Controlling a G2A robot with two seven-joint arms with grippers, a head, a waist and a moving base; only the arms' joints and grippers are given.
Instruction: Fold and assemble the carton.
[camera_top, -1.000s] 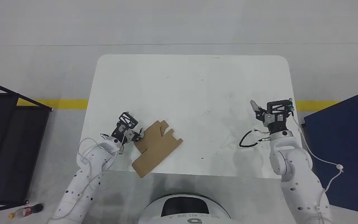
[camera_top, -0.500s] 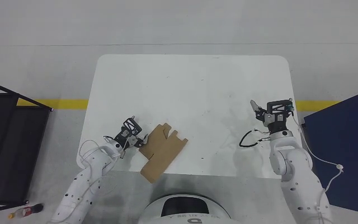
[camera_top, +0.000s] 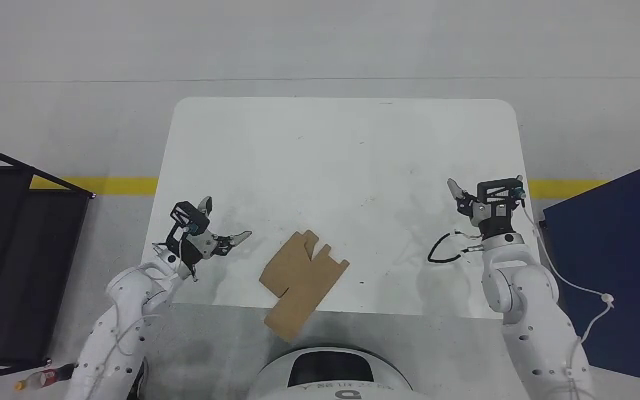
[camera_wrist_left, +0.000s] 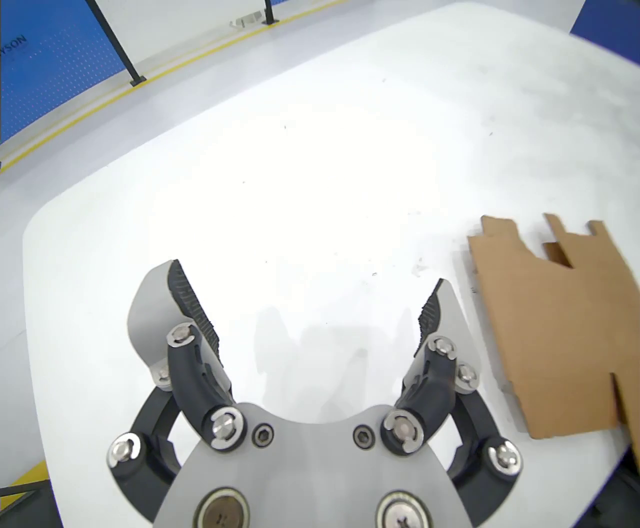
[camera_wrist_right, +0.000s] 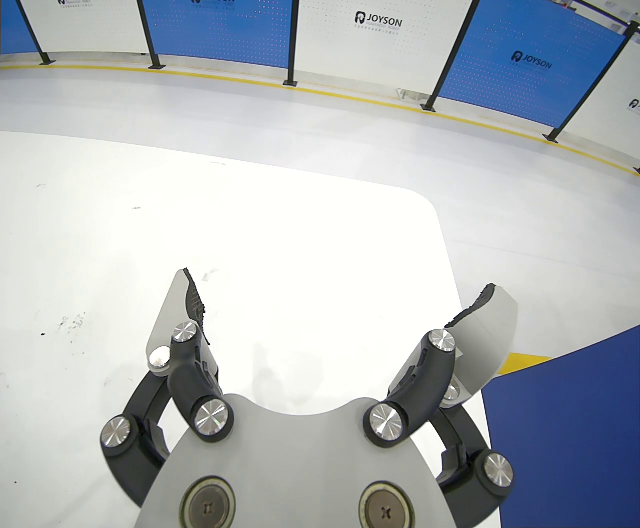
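Top view: our left gripper (camera_top: 225, 220) sits wide open, empty, at lower left; the flat carton (camera_top: 305, 280) lies apart to its right, overhanging the table's (camera_top: 350, 150) lower edge. We judge grasping is in hand: next, pinch that overhang.

There is one carton (camera_top: 305, 283), a single flat brown cardboard blank. It lies near the left gripper (camera_top: 226, 220), on the side toward the other arm, apart from its fingers (camera_wrist_left: 150, 315). There are two grippers in all, the left gripper and the right gripper (camera_top: 485, 186), well apart from each other. Each has two fingers, four together, every one lined with one dark ribbed pad. One white table (camera_top: 350, 150) lies under both grippers. One loop of black cable (camera_top: 441, 251) sits just behind the right gripper, beside its arm. One bottle (camera_top: 45, 378) lies on the floor, well behind the left gripper. One yellow floor stripe (camera_top: 95, 185) runs past the table.
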